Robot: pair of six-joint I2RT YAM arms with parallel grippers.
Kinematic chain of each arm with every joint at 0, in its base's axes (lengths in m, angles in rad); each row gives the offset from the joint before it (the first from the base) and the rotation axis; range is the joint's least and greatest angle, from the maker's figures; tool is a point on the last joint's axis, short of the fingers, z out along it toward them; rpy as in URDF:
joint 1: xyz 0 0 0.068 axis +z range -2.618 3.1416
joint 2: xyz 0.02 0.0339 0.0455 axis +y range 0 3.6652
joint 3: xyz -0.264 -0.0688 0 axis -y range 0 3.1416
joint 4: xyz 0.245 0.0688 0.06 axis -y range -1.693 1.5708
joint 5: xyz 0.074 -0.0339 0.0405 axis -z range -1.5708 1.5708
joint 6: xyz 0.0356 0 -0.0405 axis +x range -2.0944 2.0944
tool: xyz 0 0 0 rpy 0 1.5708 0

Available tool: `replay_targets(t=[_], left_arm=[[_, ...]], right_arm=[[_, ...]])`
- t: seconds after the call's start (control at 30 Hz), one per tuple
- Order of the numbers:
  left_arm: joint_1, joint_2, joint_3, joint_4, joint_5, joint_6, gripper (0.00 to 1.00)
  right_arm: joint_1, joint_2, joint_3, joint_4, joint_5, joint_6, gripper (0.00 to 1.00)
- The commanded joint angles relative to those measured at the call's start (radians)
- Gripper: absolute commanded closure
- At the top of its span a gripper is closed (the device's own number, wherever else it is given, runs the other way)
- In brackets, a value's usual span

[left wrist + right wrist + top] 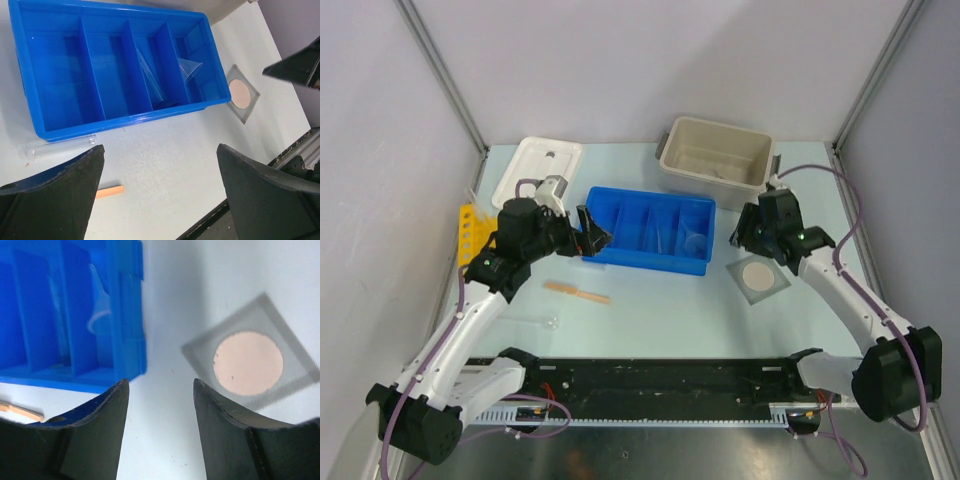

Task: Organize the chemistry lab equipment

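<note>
Looks like pickup stage. The right jaws hang spread wide near the grey mesh (250,362), which lies flat on the desk (165,300) beside the blue tray (125,305); next they'd need to drop and pinch an edge. The left jaws, also spread, hover by a glass tube (60,146) lying along the tray's front. The clear stuff inside the tray is hard to make out.
</note>
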State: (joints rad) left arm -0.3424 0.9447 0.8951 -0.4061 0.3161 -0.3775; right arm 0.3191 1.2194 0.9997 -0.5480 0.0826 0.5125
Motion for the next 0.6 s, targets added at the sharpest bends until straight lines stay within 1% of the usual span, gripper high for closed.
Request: replay_targets(t=[0.0, 0.13, 0.23, 0.3, 0.5, 0.57], left_arm=[[-0.006, -0.009, 0.003, 0.023, -0.027, -0.019, 0.01], [-0.006, -0.018, -0.001, 0.024, -0.043, -0.016, 0.0], [-0.006, -0.012, -0.002, 0.023, -0.034, -0.014, 0.01], [-0.006, -0.003, 0.0, 0.023, -0.021, -0.011, 0.0], [-0.006, 0.005, 0.002, 0.023, -0.006, -0.011, 0.0], [-0.006, 0.006, 0.002, 0.023, -0.005, -0.011, 0.01]], right_arm=[[-0.003, -0.087, -0.122, 0.044, 0.048, 0.089, 0.41], [-0.133, -0.088, -0.231, 0.1, 0.015, 0.117, 0.4], [-0.237, -0.064, -0.273, 0.129, -0.043, 0.108, 0.39], [-0.279, -0.049, -0.289, 0.145, -0.064, 0.107, 0.38], [-0.3, 0.04, -0.309, 0.174, -0.07, 0.093, 0.38], [-0.294, 0.083, -0.31, 0.186, -0.102, 0.088, 0.39]])
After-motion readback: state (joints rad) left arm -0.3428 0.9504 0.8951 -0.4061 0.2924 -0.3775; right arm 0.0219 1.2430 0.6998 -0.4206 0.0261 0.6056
